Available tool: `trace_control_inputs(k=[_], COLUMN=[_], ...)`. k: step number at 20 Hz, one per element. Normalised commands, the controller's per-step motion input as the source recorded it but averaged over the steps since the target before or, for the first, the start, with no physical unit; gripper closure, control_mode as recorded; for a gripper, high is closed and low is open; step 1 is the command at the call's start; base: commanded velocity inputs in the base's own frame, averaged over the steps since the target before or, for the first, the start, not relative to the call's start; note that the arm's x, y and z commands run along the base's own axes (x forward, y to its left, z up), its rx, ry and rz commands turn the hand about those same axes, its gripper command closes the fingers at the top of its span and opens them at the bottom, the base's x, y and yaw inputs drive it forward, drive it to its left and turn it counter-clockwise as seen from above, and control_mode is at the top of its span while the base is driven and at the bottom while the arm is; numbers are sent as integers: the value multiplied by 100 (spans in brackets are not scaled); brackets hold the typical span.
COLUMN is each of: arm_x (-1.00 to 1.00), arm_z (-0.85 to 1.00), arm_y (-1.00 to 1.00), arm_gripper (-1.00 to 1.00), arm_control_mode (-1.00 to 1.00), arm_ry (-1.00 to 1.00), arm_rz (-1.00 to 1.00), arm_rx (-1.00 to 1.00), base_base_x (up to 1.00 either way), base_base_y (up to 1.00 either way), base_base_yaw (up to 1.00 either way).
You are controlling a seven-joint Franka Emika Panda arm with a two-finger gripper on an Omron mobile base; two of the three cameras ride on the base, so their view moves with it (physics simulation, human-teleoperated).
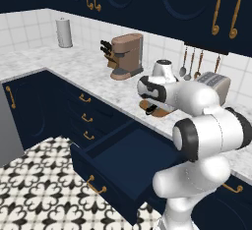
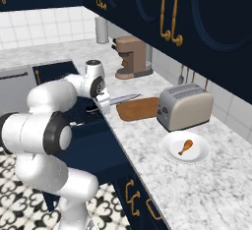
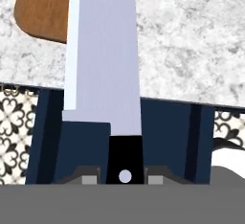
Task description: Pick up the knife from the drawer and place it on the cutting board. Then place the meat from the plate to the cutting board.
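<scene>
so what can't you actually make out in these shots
- Knife tip: cut off by the top edge of the hand view.
- Cutting board: mostly hidden behind the arm in the left base view.
- Claw grip: in the hand view the fingers sit at the black handle, but the contact itself is too low to see.
- Drawer far end: hidden behind the arm in the left base view.

My gripper [image 3: 124, 179] clamps the black handle of the knife [image 2: 123, 99], whose silver blade reaches level over the tabletop edge toward the brown cutting board [image 2: 139, 108]. The board lies flat beside the toaster. The navy drawer [image 1: 123, 160] stands pulled out below. The orange-brown drumstick [image 2: 185, 147] lies on the round white plate [image 2: 173, 155].
</scene>
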Motion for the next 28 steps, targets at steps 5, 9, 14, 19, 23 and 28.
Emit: trace_control_inputs(k=[5,9,14,19,23,28], arm_x=[86,76,71,52,59,66], arm_z=[-11,-2,-26,-56,-28,-7], arm_y=[-53,-39,-14,-31,-3,-18], arm_gripper=[100,100,100,100,100,100], arm_control_mode=[-100,-100,-100,-100,-100,-100], arm_ry=[11,7,0,-1,-3,0], arm_rz=[-18,-8,-7,-5,-2,0], arm_rx=[9,0,-1,0,0,-2], base_base_x=[0,0,0,0,0,0], base_base_y=[0,0,0,0,0,0], base_base_yaw=[0,0,0,0,0,0])
